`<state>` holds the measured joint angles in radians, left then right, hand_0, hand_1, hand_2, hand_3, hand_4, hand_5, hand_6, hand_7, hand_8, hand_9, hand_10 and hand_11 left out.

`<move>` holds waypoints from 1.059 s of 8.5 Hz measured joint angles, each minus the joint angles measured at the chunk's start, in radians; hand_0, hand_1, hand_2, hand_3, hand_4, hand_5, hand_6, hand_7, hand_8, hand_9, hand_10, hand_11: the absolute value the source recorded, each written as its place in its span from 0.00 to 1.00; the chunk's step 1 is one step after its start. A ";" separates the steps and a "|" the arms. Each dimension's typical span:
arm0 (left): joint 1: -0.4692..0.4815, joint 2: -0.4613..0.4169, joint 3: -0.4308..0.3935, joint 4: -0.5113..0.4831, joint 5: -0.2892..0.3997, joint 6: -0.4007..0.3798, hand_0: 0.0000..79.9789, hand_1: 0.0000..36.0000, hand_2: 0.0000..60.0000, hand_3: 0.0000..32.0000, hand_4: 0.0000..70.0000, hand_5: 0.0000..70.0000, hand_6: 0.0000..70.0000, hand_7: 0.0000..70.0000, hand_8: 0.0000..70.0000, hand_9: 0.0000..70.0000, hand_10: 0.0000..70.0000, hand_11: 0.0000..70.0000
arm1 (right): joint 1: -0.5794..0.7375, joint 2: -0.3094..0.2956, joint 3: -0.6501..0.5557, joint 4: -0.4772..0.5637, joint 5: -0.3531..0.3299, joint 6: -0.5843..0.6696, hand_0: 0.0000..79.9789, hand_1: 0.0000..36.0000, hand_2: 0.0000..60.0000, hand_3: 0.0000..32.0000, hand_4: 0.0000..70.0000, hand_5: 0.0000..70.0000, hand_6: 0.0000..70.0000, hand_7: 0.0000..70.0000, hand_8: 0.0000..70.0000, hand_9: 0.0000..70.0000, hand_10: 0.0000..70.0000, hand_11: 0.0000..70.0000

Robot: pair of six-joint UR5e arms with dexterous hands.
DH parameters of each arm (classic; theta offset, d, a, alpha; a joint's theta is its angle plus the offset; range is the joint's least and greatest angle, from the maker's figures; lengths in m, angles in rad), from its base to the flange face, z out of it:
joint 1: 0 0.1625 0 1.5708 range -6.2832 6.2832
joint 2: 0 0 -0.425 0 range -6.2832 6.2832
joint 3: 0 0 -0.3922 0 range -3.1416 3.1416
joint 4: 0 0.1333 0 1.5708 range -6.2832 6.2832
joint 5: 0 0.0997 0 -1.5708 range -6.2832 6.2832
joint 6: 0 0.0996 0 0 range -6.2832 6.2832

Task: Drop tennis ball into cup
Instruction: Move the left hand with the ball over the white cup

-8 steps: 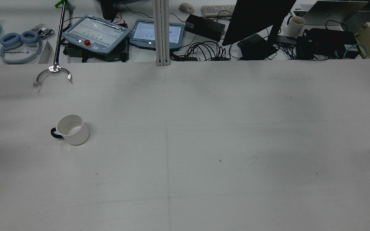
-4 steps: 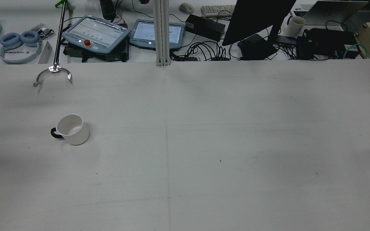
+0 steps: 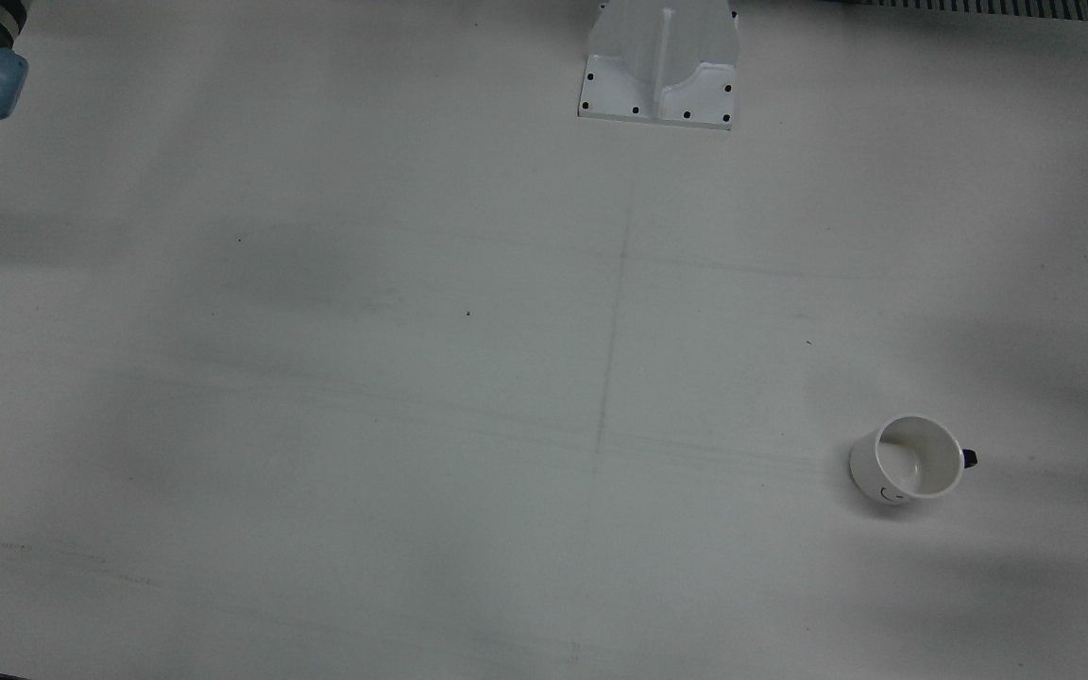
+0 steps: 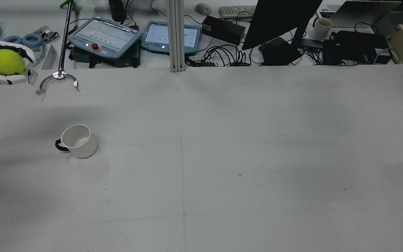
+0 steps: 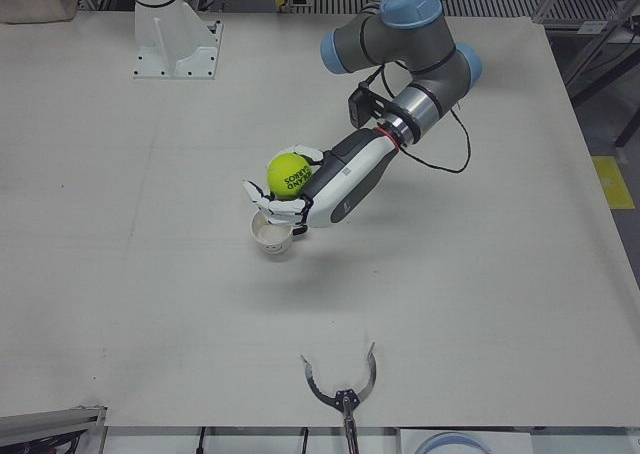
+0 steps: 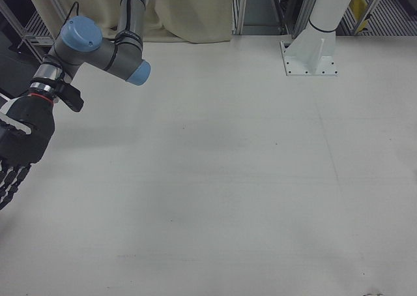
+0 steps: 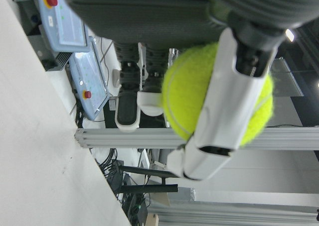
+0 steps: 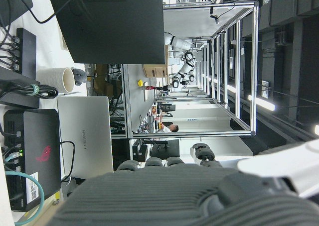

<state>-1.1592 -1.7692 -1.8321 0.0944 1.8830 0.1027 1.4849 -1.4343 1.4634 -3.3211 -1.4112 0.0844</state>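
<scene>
Swung my left hand point(image 5: 300, 196) into view, fingers clasped round the tennis ball point(image 5: 289, 173), still off to the side of the cup point(image 5: 270, 233), right hand point(image 6: 19, 146) hung slack, fingers spread.

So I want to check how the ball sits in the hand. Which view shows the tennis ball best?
The left-front view: the tennis ball shows whole in the left hand, not yet over the cup. The left hand view shows it close but crossed by fingers; the rear view shows it at the edge; the others miss it.
</scene>
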 measured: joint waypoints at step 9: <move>0.142 0.065 0.015 -0.031 -0.057 0.104 0.77 0.76 0.68 0.00 0.66 0.31 1.00 1.00 0.78 1.00 0.42 0.62 | 0.000 0.000 -0.001 0.000 0.000 0.000 0.00 0.00 0.00 0.00 0.00 0.00 0.00 0.00 0.00 0.00 0.00 0.00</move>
<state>-1.0167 -1.7040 -1.8173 0.0635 1.8260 0.2062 1.4849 -1.4343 1.4620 -3.3211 -1.4112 0.0843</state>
